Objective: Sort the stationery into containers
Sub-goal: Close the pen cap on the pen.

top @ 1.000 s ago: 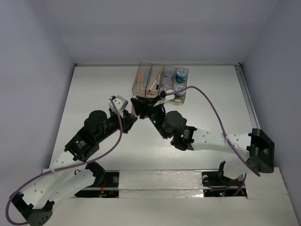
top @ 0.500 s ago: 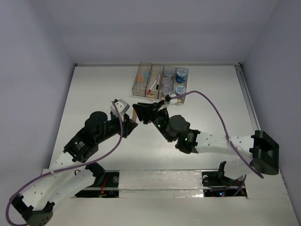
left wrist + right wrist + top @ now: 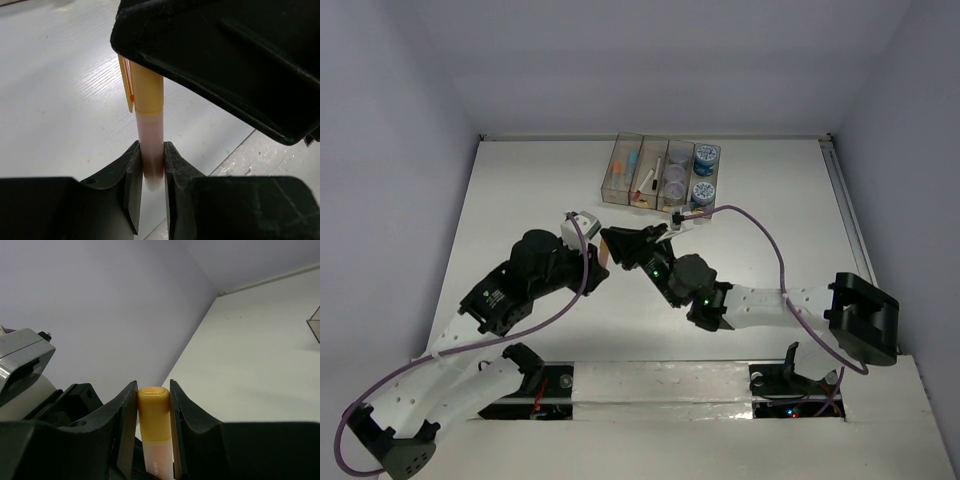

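Top external: marker in left claw and right claw (containers beyond)

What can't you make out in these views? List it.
Right wrist: marker below its cap, cut by the bottom edge.
Left wrist: cap tip, behind the right gripper's body.
Top external: most of the marker, between left gripper and right gripper; containers' labels, too small to read.

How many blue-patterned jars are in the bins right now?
2. One blue-patterned jar sits at the far end of the rightmost bin, and a second jar sits at its near end. The arms could be hiding others.
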Controlling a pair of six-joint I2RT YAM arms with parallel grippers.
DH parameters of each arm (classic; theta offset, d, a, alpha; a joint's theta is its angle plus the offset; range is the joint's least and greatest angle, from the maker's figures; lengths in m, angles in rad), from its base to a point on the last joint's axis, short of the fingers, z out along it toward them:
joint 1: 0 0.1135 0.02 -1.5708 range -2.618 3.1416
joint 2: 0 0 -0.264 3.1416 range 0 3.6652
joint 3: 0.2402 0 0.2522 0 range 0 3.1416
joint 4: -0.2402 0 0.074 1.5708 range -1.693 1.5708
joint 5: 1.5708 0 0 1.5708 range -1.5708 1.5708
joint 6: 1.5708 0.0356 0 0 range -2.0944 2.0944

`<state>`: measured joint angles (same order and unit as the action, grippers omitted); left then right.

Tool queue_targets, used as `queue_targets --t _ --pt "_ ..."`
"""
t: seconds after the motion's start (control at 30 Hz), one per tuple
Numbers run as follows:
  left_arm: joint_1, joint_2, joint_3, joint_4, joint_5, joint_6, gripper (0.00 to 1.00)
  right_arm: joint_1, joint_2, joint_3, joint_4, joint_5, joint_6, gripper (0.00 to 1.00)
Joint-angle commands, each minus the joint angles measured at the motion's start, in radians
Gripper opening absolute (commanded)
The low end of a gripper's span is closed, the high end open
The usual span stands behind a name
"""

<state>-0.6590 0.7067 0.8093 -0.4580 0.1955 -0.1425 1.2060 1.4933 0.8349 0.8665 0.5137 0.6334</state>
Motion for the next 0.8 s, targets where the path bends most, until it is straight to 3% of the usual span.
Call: queue_targets --t 0.0,0.43,0.67,0.7,0.73,0.77 --pt "0.018 0.003 0.197 0.509 -0.065 0.004 0.0 0.121 0.051 -0.08 -0.264 -0.139 0.023 0.0" --pt "0.018 0.137 0.321 0.585 0.015 -0.065 0.0 0.13 0.067 -0.105 -0.247 -0.146 0.084 0.0" --pt "0.018 0.152 0.242 0.576 0.047 -0.08 0.0 0.096 -0.071 -0.049 -0.435 -0.027 0.049 0.0" --pt "0.018 0.154 0.232 0.567 0.05 -0.078 0.0 0.086 -0.091 -0.048 -0.464 -0.026 0.048 0.02" --pt "0.018 0.154 0.211 0.562 0.053 -0.074 0.0 0.063 -0.135 -0.042 -0.489 -0.026 0.046 0.14" --pt "0.018 0.151 0.2 0.561 0.051 -0.072 0.0 0.052 -0.163 -0.037 -0.51 -0.024 0.04 0.18"
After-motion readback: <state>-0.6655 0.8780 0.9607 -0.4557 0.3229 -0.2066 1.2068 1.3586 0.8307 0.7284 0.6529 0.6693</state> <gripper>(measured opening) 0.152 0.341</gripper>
